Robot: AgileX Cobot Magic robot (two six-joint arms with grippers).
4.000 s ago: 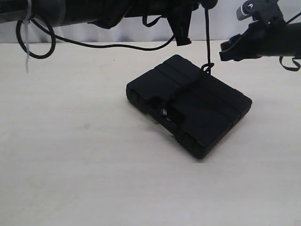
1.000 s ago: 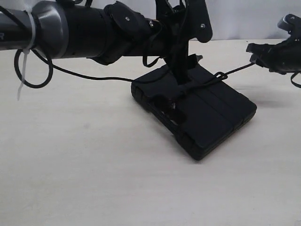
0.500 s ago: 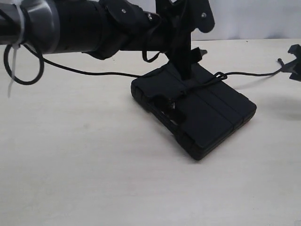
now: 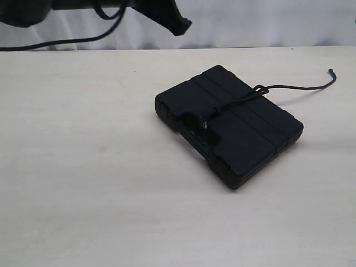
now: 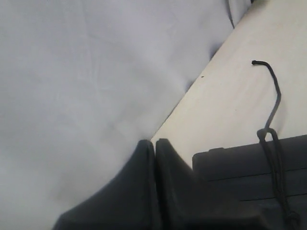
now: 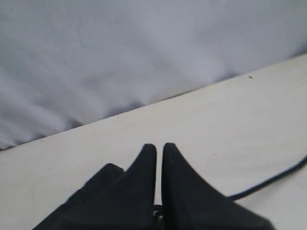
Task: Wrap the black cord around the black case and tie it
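Tabletop (image 4: 83, 189) bears diagonal black case (image 4: 247, 130), black cord (image 4: 295, 87) trailing right; left end effector (image 5: 154, 143), right end effector (image 6: 159, 146) closed.

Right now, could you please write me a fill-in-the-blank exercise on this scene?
The loose end of the black cord lies ____ (on/beside) the black case. The case lies ____ (flat/upright) on the table. The left end effector is ____ (open/shut). The right end effector is ____ (open/shut).
Missing: beside; flat; shut; shut.
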